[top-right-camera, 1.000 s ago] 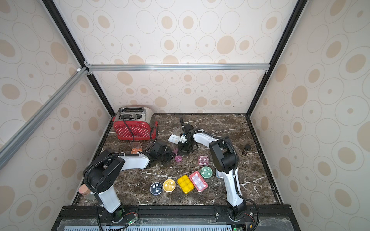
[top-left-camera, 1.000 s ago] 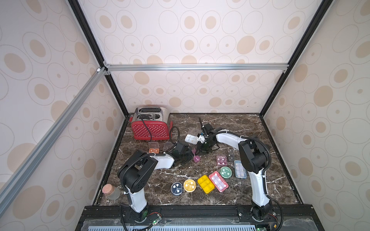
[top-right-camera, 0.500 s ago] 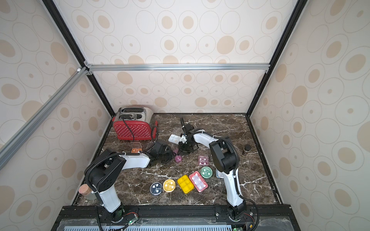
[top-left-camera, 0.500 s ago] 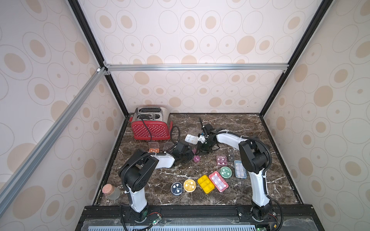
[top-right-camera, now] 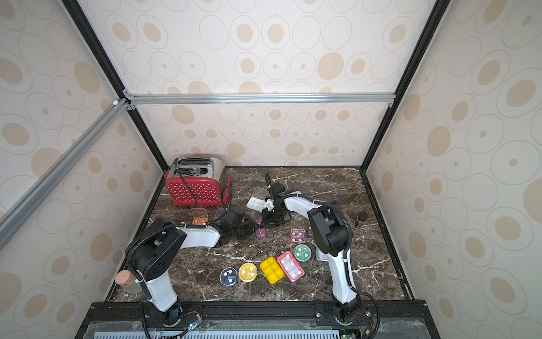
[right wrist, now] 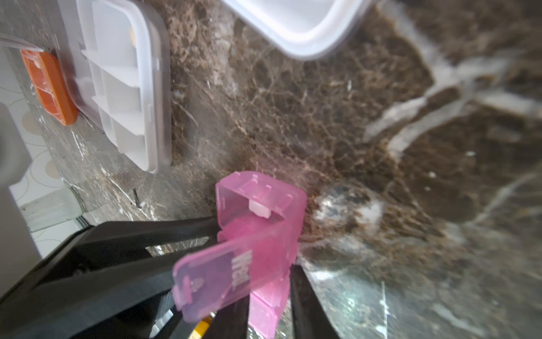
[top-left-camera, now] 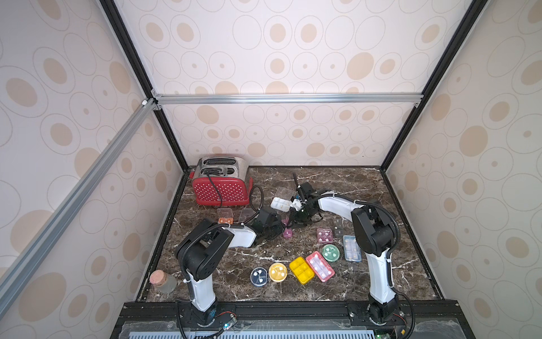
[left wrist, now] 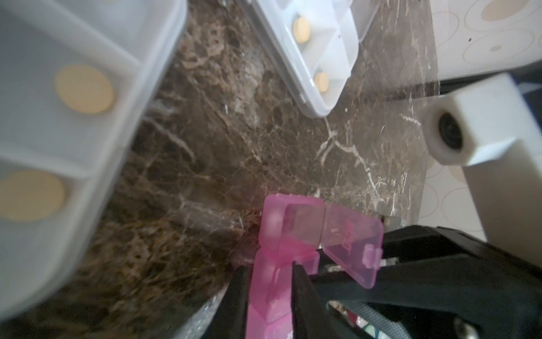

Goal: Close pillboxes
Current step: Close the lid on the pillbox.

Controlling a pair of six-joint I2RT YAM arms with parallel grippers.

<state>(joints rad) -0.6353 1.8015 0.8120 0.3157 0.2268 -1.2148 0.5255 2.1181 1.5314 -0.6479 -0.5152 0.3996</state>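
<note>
1. Bright and even across both top views, almost washed out on the pale walls point(top-left-camera: 293, 44).
2. Only faint, soft shadows on the marble table point(top-left-camera: 264, 252), plus a mild sheen.
3. Stretched toward the corners by the wide lens.
4. Left wrist view: heavily out of focus on the near white pillbox point(left wrist: 58, 117), sharper on the pink pillbox point(left wrist: 293, 229).
5. Right wrist view: mostly sharp, slightly soft in places; whitish glare on the marble.

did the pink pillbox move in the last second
No. In both top views the pink pillbox lies in the same spot as before, with the same gap between it and the red toaster.
</note>
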